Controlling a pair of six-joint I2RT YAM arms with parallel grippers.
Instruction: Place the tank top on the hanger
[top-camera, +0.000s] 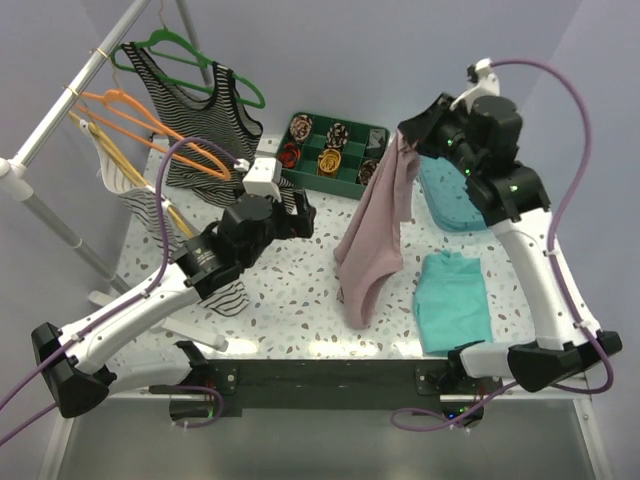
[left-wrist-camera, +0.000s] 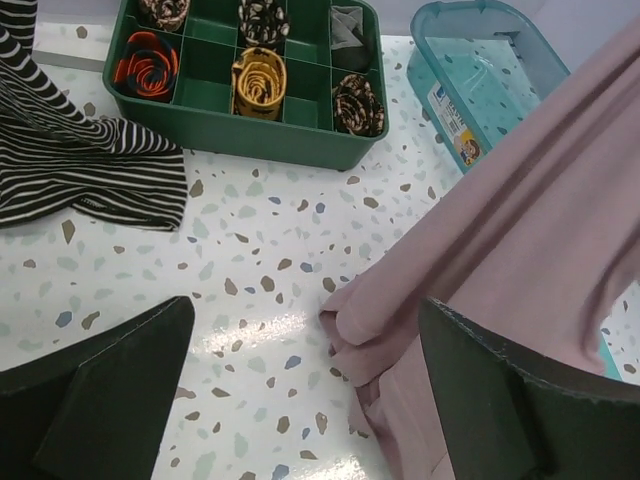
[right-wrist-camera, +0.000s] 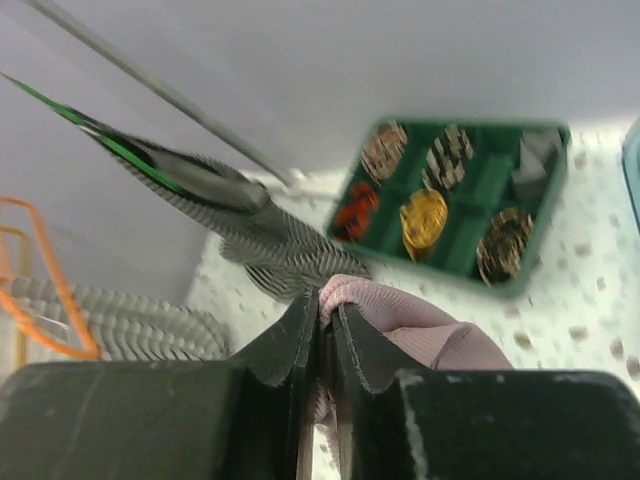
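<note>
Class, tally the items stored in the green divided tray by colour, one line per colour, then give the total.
In the green tray:
red-and-black roll: 1
yellow roll: 1
brown patterned rolls: 3
grey piece: 1
Total: 6

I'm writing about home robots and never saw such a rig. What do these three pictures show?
Two robot arms are bolted at the near edge of a speckled table. One picture looks down from above and behind; the other two come from a camera on each wrist. The right gripper is pinched shut on a pink tank top, lifted so its lower end bunches on the table. The left gripper is open and empty beside it. On the table: a green tray of rolled items, a teal bin, a folded teal cloth. An orange hanger hangs on the rack at left.
</note>
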